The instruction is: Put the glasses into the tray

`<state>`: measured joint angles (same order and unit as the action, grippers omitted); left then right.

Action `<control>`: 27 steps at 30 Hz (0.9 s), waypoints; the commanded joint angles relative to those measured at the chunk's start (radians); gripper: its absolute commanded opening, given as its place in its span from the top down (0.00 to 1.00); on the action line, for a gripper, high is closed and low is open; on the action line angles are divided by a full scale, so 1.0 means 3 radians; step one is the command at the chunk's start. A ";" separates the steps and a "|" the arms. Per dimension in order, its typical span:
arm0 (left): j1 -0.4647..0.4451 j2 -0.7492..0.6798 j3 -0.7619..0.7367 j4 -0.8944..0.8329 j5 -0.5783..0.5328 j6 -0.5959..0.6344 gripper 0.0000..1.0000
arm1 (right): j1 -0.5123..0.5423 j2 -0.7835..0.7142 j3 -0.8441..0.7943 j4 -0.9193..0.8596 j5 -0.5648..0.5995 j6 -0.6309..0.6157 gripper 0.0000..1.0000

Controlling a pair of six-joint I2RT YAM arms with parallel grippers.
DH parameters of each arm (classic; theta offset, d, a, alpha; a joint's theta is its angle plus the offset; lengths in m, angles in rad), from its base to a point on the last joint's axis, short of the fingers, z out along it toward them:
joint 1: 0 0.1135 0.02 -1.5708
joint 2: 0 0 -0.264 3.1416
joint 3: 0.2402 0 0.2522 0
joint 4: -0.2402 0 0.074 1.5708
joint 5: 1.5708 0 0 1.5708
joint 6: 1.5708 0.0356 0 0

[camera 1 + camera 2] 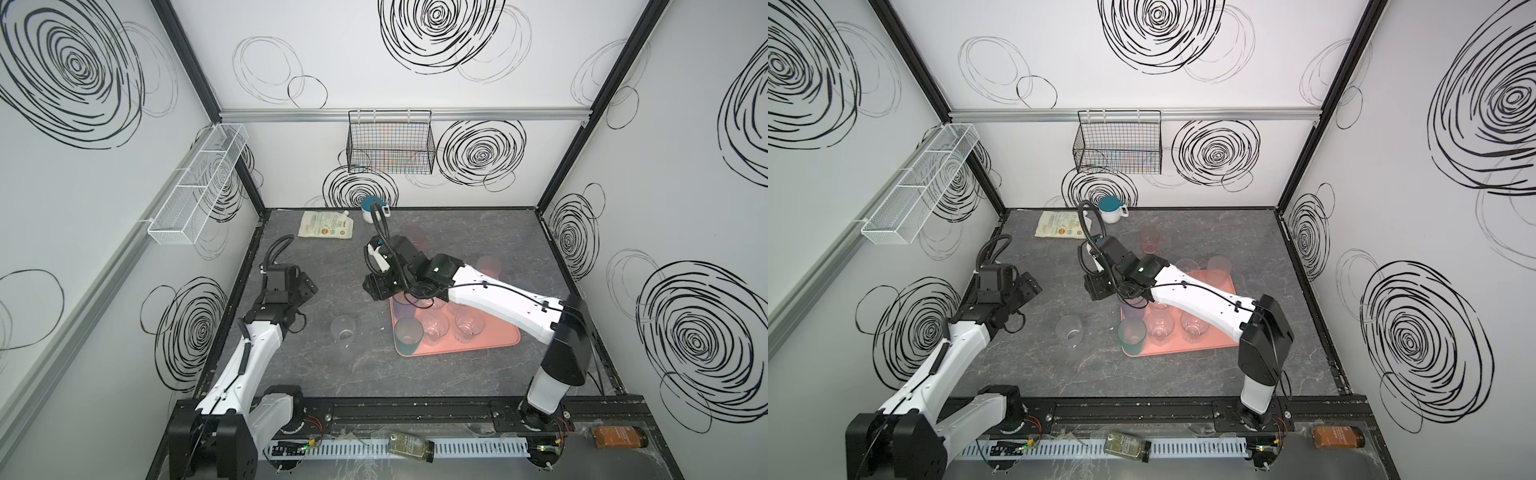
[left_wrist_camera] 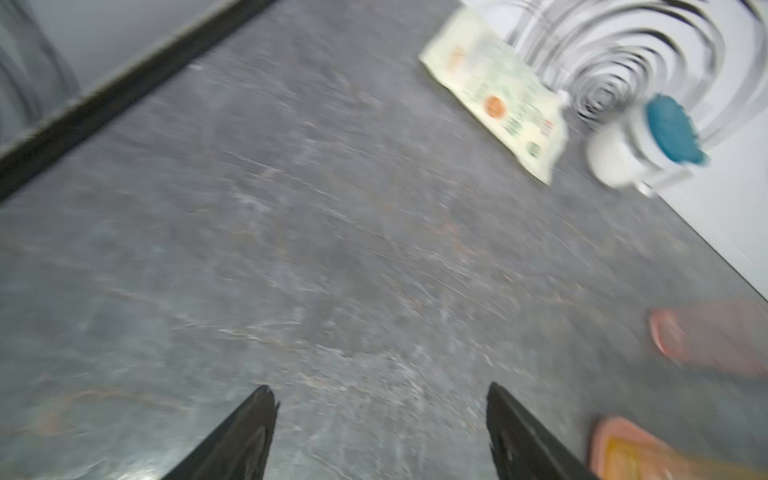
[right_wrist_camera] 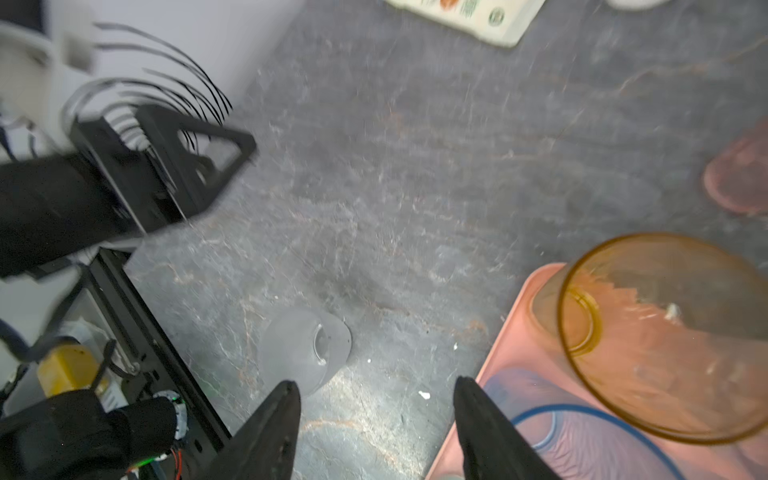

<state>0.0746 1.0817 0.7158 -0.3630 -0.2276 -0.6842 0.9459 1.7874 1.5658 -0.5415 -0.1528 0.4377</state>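
A: The right gripper (image 3: 374, 386), are its jaws together?
B: No, they are apart, with nothing between them. The right arm (image 1: 498, 291) reaches across the middle, wrist bent down just beside the tray (image 1: 494, 338).
A: And the left gripper (image 2: 380, 395)?
B: Its jaws are also apart and empty, above bare table (image 1: 332, 374).
A: Where are the glasses (image 1: 469, 326)?
B: Several stand on the tray, including a teal glass (image 1: 407, 330) and an amber glass (image 3: 665, 332). A frosted glass (image 1: 344, 328) stands on the table between the arms. A pink glass (image 1: 1149, 240) stands farther back, off the tray.
A: What is hard to see?
B: The right arm covers the tray's back rows, so I cannot count the glasses there. Both wrist views are blurred.
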 commanded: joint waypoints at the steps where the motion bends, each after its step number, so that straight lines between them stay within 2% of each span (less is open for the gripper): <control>1: 0.0137 0.0179 0.0328 -0.0252 -0.0758 -0.0332 0.17 | 0.0098 0.0215 0.0096 -0.0123 -0.0081 -0.0029 0.36; 5: 0.0150 0.0248 0.0185 -0.0048 -0.0470 -0.0440 0.17 | 0.0311 0.0545 0.0408 -0.0286 0.0017 -0.0099 0.36; 10: 0.0160 0.0212 -0.0004 0.0098 -0.0425 -0.0488 0.18 | 0.0434 0.0850 0.0540 -0.0269 0.0030 -0.0078 0.39; 16: 0.0186 0.0296 -0.0017 0.0201 -0.0347 -0.0513 0.19 | 0.0495 0.1177 0.0738 -0.0420 0.0218 -0.0138 0.49; 19: 0.0181 0.0294 -0.0029 0.0243 -0.0356 -0.0501 0.19 | 0.0503 0.1224 0.0715 -0.0352 0.0336 -0.0174 0.57; 25: 0.0181 0.0204 -0.0141 0.0313 -0.0372 -0.0448 0.19 | 0.0509 0.1228 0.0818 -0.0277 0.0473 -0.0198 0.86; 27: 0.0181 0.0157 -0.0123 0.0266 -0.0366 -0.0435 0.20 | 0.0508 0.1161 0.0903 -0.0265 0.0444 -0.0206 0.92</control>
<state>0.1211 1.1564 0.6849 -0.3058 -0.3305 -0.8154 1.0973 2.1574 1.7805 -0.6231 -0.0505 0.3840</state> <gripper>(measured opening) 0.805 0.108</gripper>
